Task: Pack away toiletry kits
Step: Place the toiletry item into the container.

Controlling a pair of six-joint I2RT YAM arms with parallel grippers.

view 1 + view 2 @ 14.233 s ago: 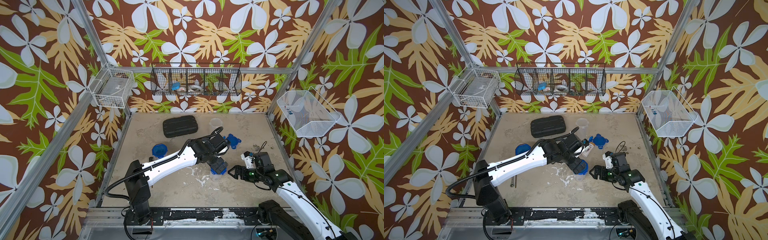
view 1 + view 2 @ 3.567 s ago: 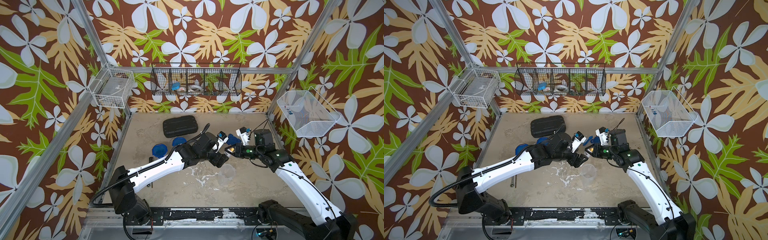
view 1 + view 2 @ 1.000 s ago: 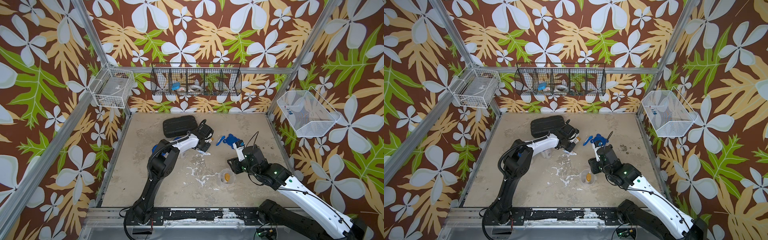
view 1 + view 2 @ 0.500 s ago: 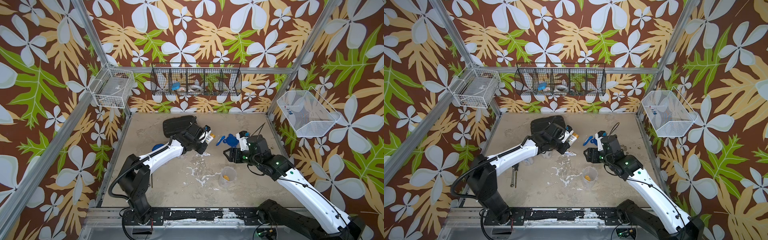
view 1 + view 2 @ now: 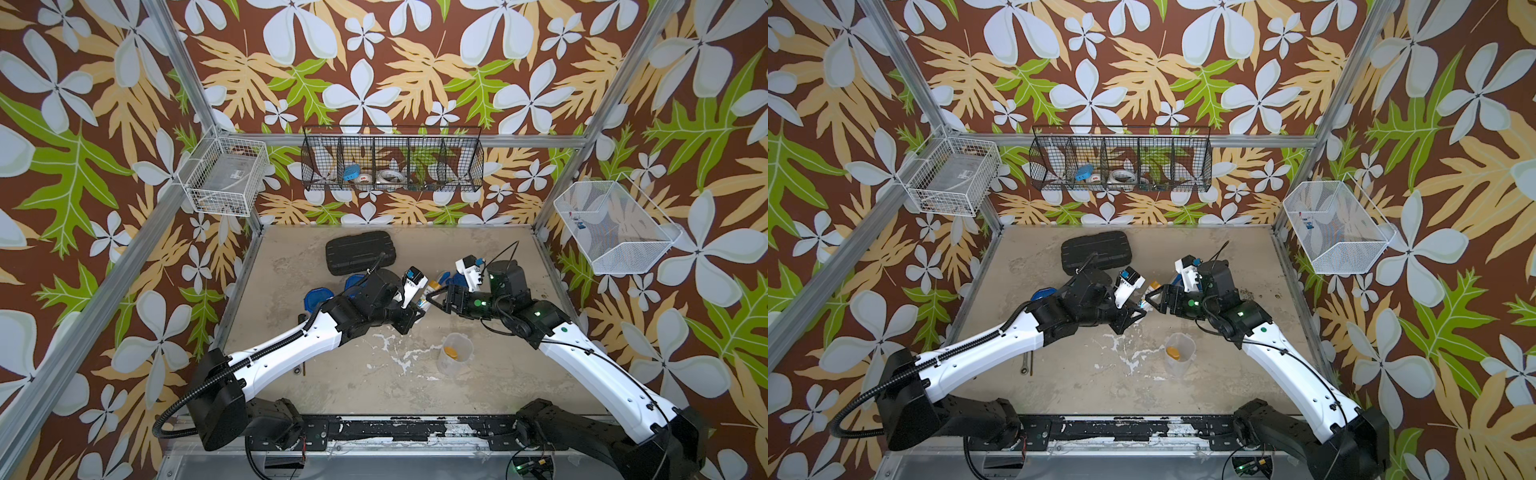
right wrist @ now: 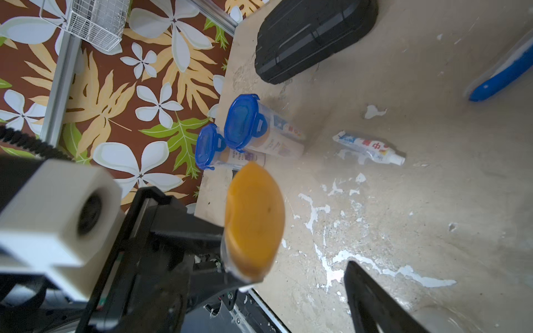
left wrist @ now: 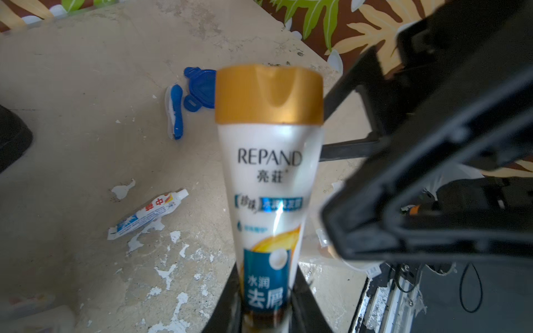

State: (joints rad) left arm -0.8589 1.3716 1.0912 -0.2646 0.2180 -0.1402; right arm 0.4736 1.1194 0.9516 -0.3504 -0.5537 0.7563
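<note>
— At left of centre in a top view, left gripper [image 5: 419, 311] status?
— Clamped on the base of a white bottle [image 5: 430, 291] with an orange-tan cap, cap end toward the right gripper [image 5: 436, 296].
— Right gripper state?
— Released: jaws spread, just beside that cap. Lower right of centre: open clear tumbler [image 5: 453, 361] holding a second bottle [image 5: 450, 352].
</note>
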